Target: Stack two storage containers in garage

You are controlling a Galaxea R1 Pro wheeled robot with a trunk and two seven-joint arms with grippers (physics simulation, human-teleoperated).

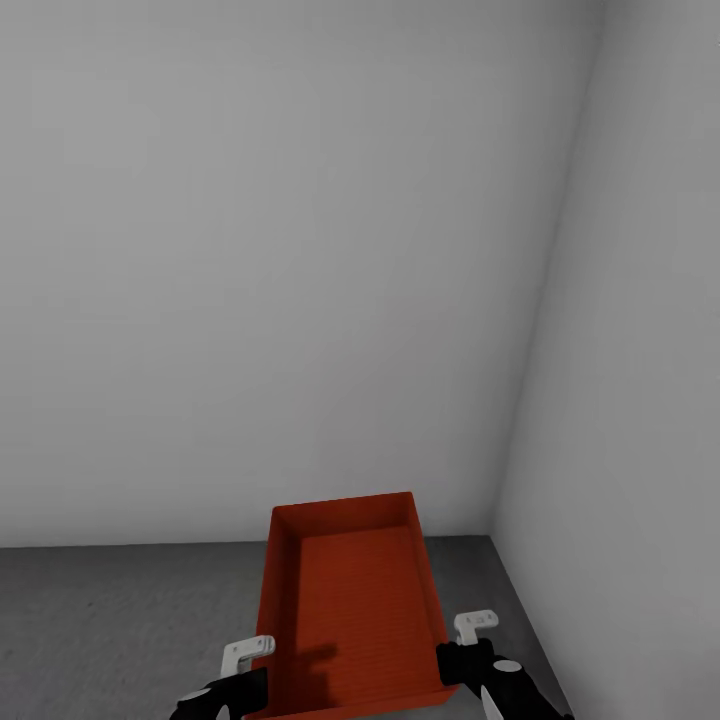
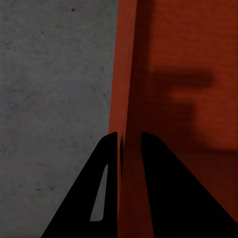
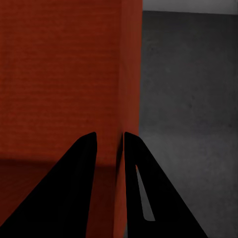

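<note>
One orange-red open-topped storage container [image 1: 355, 600] sits low in the head view, its long sides running away from me, over the garage's dark grey floor [image 1: 120, 620]. It is empty. My left gripper [image 1: 258, 685] is shut on its left wall, one finger inside and one outside, as the left wrist view shows for the gripper [image 2: 129, 136] and the container [image 2: 188, 59]. My right gripper [image 1: 448, 665] is shut on the right wall in the same way, as seen in the right wrist view of the gripper [image 3: 110, 135] and container [image 3: 59, 74]. I cannot tell whether the container rests on the floor.
A plain pale grey wall [image 1: 300, 250] stands just beyond the container's far end. A second grey wall [image 1: 640, 400] meets it in a corner at the right. Speckled concrete floor [image 2: 49, 99] stretches to the container's left, and a narrower strip of floor [image 3: 193, 99] lies on its right.
</note>
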